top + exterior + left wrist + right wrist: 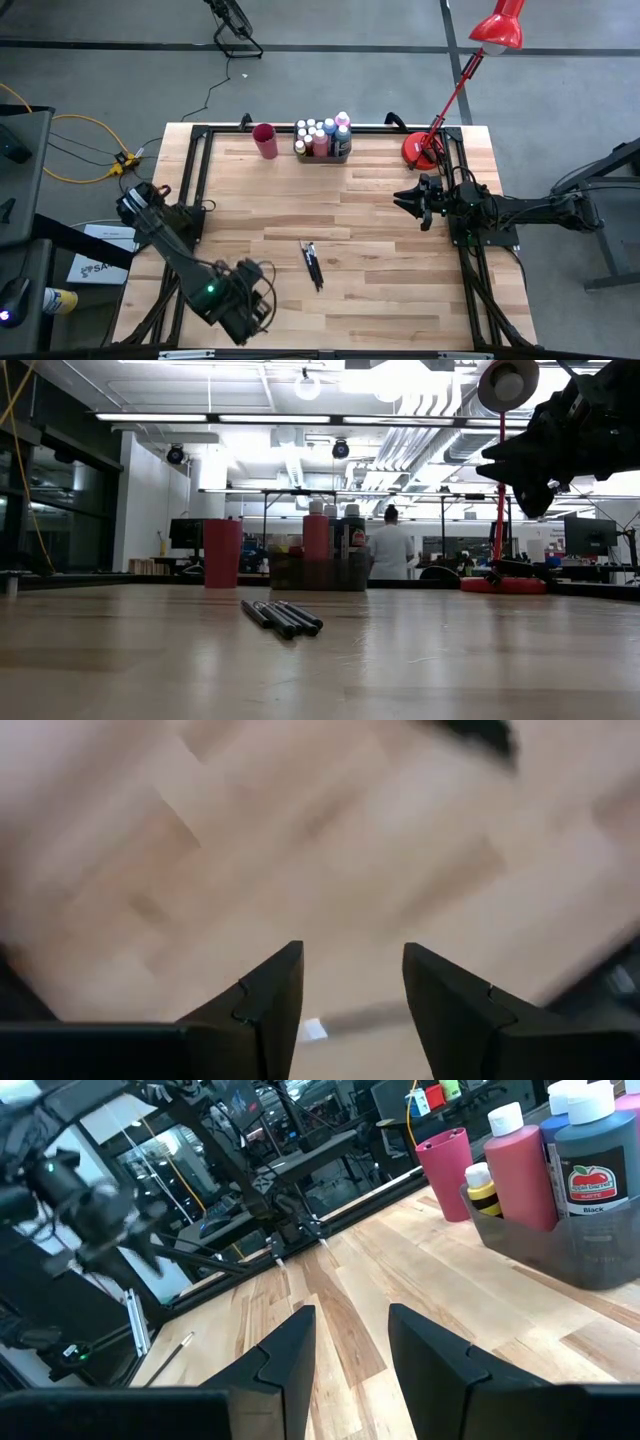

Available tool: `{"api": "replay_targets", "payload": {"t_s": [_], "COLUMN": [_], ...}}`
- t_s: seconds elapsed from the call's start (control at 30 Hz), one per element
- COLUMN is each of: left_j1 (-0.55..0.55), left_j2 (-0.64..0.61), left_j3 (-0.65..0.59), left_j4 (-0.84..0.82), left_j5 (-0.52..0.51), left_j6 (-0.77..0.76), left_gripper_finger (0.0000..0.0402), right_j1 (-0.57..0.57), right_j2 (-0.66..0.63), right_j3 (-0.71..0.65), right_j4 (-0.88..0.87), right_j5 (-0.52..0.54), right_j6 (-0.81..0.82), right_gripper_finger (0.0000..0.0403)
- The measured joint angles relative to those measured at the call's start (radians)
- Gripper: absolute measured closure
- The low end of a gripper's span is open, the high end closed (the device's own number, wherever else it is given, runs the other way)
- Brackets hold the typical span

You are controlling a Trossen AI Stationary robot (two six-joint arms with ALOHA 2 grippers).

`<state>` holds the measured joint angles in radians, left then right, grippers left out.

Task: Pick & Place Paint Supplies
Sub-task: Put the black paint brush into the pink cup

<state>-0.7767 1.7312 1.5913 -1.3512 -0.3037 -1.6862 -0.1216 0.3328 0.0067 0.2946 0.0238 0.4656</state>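
Paintbrushes (313, 264), a small bundle of dark handles, lie loose at the middle of the tabletop (380, 300), well apart from both arms. Paint bottles (322, 138) already stand packed in the grey tray (324, 155) at the far edge, just beside the red cup (265, 141). Left end effector (350, 1010) hovers over the near left corner, fingers parted to a moderate gap and holding nothing. Right end effector (350, 1350) hangs above the right side, fingers likewise parted and empty. Step in hand, judged from this layout, is the brush pickup. Good practice: approach from directly above, align the fingers across the handles, descend until the tips almost touch the wood, then close on 1 brush. Thin handles tend to roll, so a slow closure helps.
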Motion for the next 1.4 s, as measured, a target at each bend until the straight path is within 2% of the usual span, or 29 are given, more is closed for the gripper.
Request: {"api": "replay_targets", "payload": {"t_s": [0.07,0.17,0.27,0.57,0.7,0.83,1.03,1.27,1.4], "left_j1": [-0.019,-0.023,-0.043,-0.095,-0.102,-0.122,-0.177,-0.229,-0.226], "left_j2": [0.005,0.023,0.064,0.122,0.148,0.164,0.161,0.158,0.158], "left_j3": [-0.014,-0.021,-0.027,-0.025,-0.025,-0.025,-0.123,-0.275,-0.334], "left_j4": [0.05,0.088,0.096,0.134,0.073,0.031,0.081,0.318,0.36], "left_j5": [0.057,0.07,0.105,0.23,0.295,0.296,0.27,0.277,0.269], "left_j6": [-0.013,-0.014,0.064,0.861,1.063,1.227,1.273,1.267,1.263], "left_gripper_finger": [0.0234,0.0234,0.0234,0.0234,0.0234,0.0234,0.0234,0.0234,0.0234], "right_j1": [0.0,0.0,0.0,0.0,0.0,0.0,0.0,0.0,0.0], "right_j2": [0.0,0.0,0.0,0.0,0.0,0.0,0.0,0.0,0.0], "right_j3": [0.0,0.0,0.0,0.0,0.0,0.0,0.0,0.0,0.0], "right_j4": [0.0,0.0,-0.003,-0.003,-0.003,-0.003,-0.003,-0.003,-0.004], "right_j5": [0.0,0.0,0.0,0.0,0.0,0.0,0.0,0.0,0.0], "right_j6": [0.0,0.0,0.0,0.0,0.0,0.0,0.0,0.0,0.0], "right_gripper_finger": [0.028,0.028,0.028,0.028,0.028,0.028,0.028,0.028,0.028]}}
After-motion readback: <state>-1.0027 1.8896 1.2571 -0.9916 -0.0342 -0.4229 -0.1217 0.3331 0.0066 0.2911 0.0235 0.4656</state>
